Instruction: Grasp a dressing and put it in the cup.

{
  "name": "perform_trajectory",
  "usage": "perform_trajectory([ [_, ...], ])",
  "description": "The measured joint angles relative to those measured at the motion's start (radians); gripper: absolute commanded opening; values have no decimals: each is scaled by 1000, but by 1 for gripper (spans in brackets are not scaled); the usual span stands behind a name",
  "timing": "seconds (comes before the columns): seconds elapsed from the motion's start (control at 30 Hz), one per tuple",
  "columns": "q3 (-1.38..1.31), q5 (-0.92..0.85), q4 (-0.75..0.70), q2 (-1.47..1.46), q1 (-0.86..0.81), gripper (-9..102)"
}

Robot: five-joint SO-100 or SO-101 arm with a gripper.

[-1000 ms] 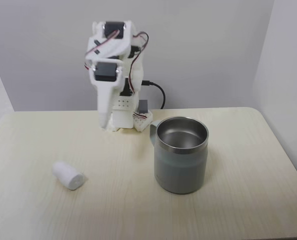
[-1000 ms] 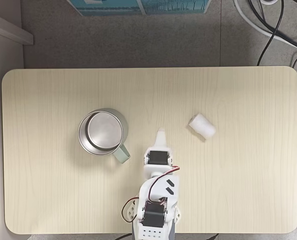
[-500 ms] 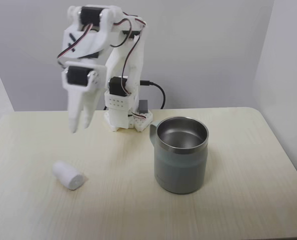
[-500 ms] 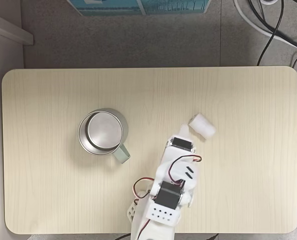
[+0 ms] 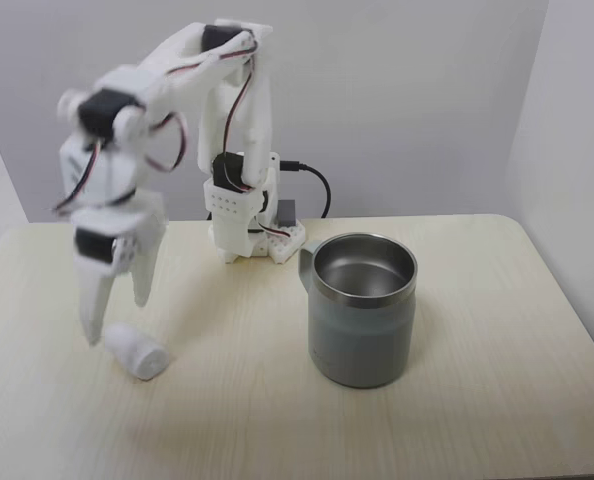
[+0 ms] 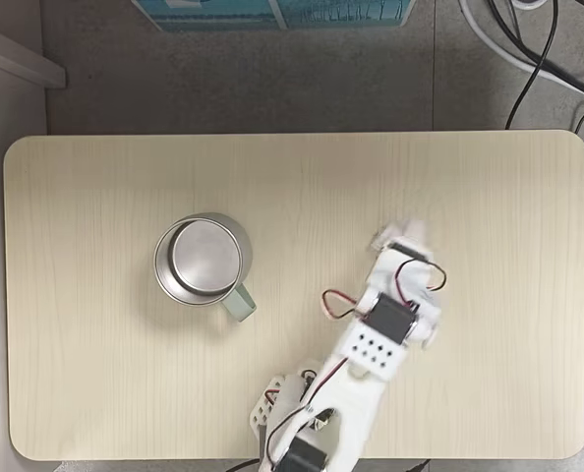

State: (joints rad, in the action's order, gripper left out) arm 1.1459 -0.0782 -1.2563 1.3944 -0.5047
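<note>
The small white cylindrical roll of gauze dressing (image 5: 137,350) is seen lying on its side on the pale wood-grain table (image 5: 477,400), near the left edge in the front fixed view, with bare tabletop all around it. The white plastic two-finger gripper (image 5: 117,318) is spread open above it, one finger reaching down just beside the roll's far end; nothing is gripped. The large grey-green metal mug with a steel rim (image 5: 363,322) stands upright well apart, with open table between. From above, the roll is almost wholly covered by the gripper (image 6: 398,236), and the arm is blurred.
</note>
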Motion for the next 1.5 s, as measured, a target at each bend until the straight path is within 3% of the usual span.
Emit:
perform_trajectory([
  [0.53, 127, -35, -9, 396, -11, 27],
  [0.63, 156, -35, -2, 422, -12, 19],
  [0.73, 161, -34, -2, 425, -12, 0],
  [1.03, 149, -28, -11, 420, -12, 0],
  [1.5, 471, 141, -383, 81, 40, 0],
])
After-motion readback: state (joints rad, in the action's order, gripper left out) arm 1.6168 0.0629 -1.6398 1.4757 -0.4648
